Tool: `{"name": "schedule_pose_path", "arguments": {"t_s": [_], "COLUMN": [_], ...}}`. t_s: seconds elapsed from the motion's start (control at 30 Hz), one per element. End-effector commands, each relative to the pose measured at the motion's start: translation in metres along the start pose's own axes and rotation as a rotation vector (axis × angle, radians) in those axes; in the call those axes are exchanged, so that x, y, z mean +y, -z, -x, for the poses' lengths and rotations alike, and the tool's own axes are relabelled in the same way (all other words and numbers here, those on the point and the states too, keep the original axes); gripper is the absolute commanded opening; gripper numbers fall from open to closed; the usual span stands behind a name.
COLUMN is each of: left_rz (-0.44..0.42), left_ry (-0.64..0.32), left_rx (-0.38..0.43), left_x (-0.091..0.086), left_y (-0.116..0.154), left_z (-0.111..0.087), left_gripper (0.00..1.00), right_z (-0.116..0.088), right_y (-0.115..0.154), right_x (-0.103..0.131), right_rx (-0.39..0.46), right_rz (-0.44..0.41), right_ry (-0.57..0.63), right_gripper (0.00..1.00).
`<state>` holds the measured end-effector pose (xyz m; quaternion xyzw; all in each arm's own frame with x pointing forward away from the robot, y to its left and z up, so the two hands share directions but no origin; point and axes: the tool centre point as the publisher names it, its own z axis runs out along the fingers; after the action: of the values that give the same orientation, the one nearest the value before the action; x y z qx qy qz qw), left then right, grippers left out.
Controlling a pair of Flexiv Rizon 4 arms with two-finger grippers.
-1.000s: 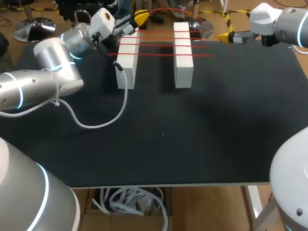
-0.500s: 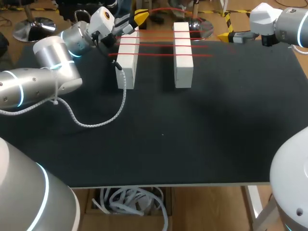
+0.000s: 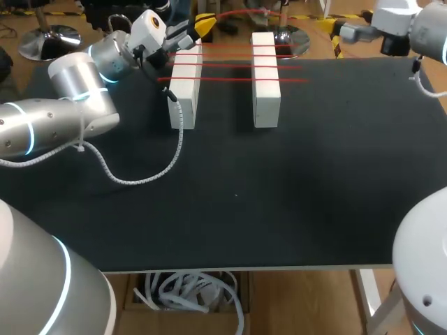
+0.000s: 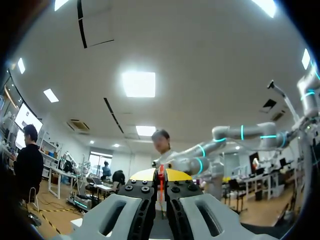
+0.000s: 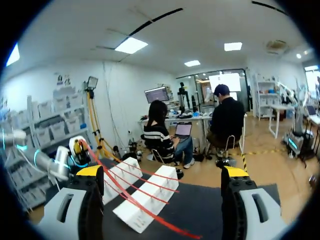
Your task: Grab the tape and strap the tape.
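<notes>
Red tape point(image 3: 230, 66) runs in several parallel strands across the tops of two white blocks, the left block point(image 3: 184, 87) and the right block point(image 3: 265, 84), which stand side by side at the far part of the black worktop point(image 3: 279, 195). A further length of the tape runs from the left claw point(image 3: 202, 26) off to the right, in an arc past the far ends of the blocks.

Left claw: closed narrow on the tape, at the far end of the left block. The left wrist view shows this most clearly: the two yellow tips of the left claw point(image 4: 161, 176) meet on a thin red strip of tape point(image 4: 161, 182) pinched between them. This view shows only a bit of a white block and of the worktop.

Right claw point(image 3: 340, 31): at the far right, over the worktop's far edge, well apart from the blocks. In the right wrist view the right claw point(image 5: 162, 172) stands wide, holding and touching nothing. Ahead of it lie both blocks with the tape point(image 5: 140, 189) crossing them, one long strand running slantwise over the right block point(image 5: 150, 197).

A white coiled cable point(image 3: 140, 180) from the left arm point(image 3: 63, 118) lies curved on the worktop, left of the blocks.
</notes>
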<state>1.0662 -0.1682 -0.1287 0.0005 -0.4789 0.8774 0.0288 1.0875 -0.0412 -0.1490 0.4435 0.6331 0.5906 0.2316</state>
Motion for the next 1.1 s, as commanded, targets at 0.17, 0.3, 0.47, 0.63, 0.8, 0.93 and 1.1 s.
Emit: {"name": "schedule_pose_path", "arguments": {"t_s": [0.17, 0.3, 0.47, 0.63, 0.8, 0.93, 1.1], "left_rz": [-0.001, -0.001, -0.001, -0.001, -0.001, -0.001, -0.001], "left_ry": [0.001, 0.001, 0.001, 0.001, 0.001, 0.001, 0.001], "left_rx": [0.004, 0.004, 0.004, 0.004, 0.004, 0.004, 0.004], "left_x": [0.001, 0.001, 0.001, 0.001, 0.001, 0.001, 0.001], "left_y": [0.001, 0.001, 0.001, 0.001, 0.001, 0.001, 0.001], "left_z": [0.001, 0.001, 0.001, 0.001, 0.001, 0.001, 0.001], "left_gripper": [0.00, 0.00, 0.00, 0.00, 0.00, 0.00, 0.00], "right_z": [-0.012, -0.012, -0.007, -0.020, -0.021, -0.021, -0.021], "right_y": [0.032, 0.035, 0.030, 0.032, 0.034, 0.034, 0.034], "right_x": [0.000, -0.007, -0.022, -0.030, -0.032, -0.032, -0.032], "right_rx": [-0.174, -0.267, -0.389, -0.390, -0.379, -0.379, -0.379], "right_rz": [0.051, 0.041, 0.031, -0.010, 0.000, 0.000, 0.000], "right_ry": [-0.611, -0.764, -0.937, -0.921, -0.899, -0.899, -0.899], "right_gripper": [1.00, 1.00, 1.00, 1.00, 1.00, 1.00, 1.00]}}
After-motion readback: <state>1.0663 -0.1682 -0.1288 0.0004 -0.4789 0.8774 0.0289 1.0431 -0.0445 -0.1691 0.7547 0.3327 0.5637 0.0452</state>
